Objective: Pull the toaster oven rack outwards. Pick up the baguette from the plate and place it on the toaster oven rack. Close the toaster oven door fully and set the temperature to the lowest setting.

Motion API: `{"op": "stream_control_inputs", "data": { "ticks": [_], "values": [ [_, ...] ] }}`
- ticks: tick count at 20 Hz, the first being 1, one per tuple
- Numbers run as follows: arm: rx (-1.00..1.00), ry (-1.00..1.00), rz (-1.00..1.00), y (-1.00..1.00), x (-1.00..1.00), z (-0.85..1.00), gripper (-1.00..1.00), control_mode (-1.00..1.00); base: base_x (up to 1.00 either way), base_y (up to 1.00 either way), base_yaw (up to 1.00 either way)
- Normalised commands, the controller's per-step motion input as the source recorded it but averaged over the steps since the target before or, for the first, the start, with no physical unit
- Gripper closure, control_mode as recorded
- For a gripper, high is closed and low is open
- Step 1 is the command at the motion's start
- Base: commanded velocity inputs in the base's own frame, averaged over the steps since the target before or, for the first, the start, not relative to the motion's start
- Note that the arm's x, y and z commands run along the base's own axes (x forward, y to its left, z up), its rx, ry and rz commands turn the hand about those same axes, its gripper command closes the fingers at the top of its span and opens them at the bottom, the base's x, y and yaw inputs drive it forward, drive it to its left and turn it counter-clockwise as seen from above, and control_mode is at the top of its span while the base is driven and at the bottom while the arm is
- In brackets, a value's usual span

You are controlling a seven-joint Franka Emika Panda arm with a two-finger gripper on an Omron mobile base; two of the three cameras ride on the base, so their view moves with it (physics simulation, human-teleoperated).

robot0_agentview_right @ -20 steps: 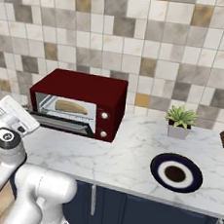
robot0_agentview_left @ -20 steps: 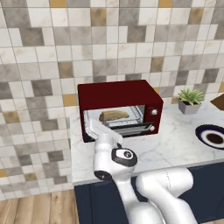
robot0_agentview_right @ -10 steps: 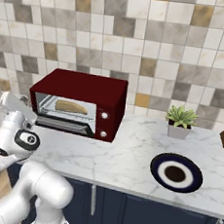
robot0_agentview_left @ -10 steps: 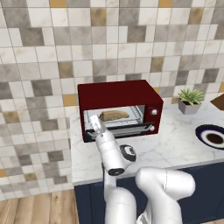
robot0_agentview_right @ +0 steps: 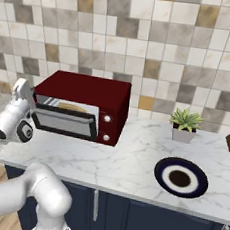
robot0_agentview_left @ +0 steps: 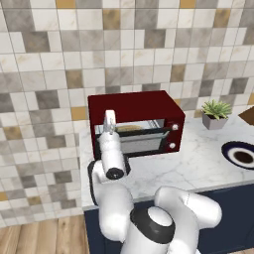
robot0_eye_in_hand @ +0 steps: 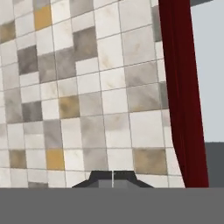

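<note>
Change: the arm was swung up and left between the earlier pictures and now; the gripper (robot0_agentview_left: 109, 120) had been low in front of the oven's door and was now raised at the oven's left front corner. The door appeared more nearly shut than before.

Left base view: the oven (robot0_agentview_left: 135, 120) was seen on the counter (robot0_agentview_left: 198, 163), its door (robot0_agentview_left: 141, 140) tilted nearly upright with a narrow gap left at the top. A tan strip of the baguette (robot0_agentview_left: 130, 128) was visible through that gap, inside the oven. The plate (robot0_agentview_left: 241, 155) lay bare, well to the right, near a potted plant (robot0_agentview_left: 216, 113).

Right base view: the gripper (robot0_agentview_right: 22, 90) was held beside the oven's left edge, apart from the two knobs (robot0_agentview_right: 105, 127) on the right side of the front. The rack could not be made out behind the door.

Hand view: the finger tips (robot0_eye_in_hand: 113, 180) were pressed together, with nothing between them; tiled wall (robot0_eye_in_hand: 78, 96) and the oven's red side (robot0_eye_in_hand: 181, 92) were faced.

Step in hand: judged to be the closing of the door.

Advice: the shut tips should be brought against the door's top edge and pushed squarely until the gap is gone; the knobs should be approached only afterwards.
</note>
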Motion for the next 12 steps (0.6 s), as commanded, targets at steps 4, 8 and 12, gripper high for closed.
{"op": "stream_control_inputs", "data": {
  "ticks": [4,8,12],
  "values": [
    [0.50,-0.07,0.45,-0.53,1.00,-0.11,1.00,-1.00,0.00,0.00,0.00],
    [0.46,-0.09,0.45,-0.60,0.92,-0.15,1.00,-1.00,0.00,0.00,0.00],
    [0.44,-0.11,0.44,-0.68,0.83,-0.13,1.00,-1.00,0.00,0.00,0.00]
  ]
}}
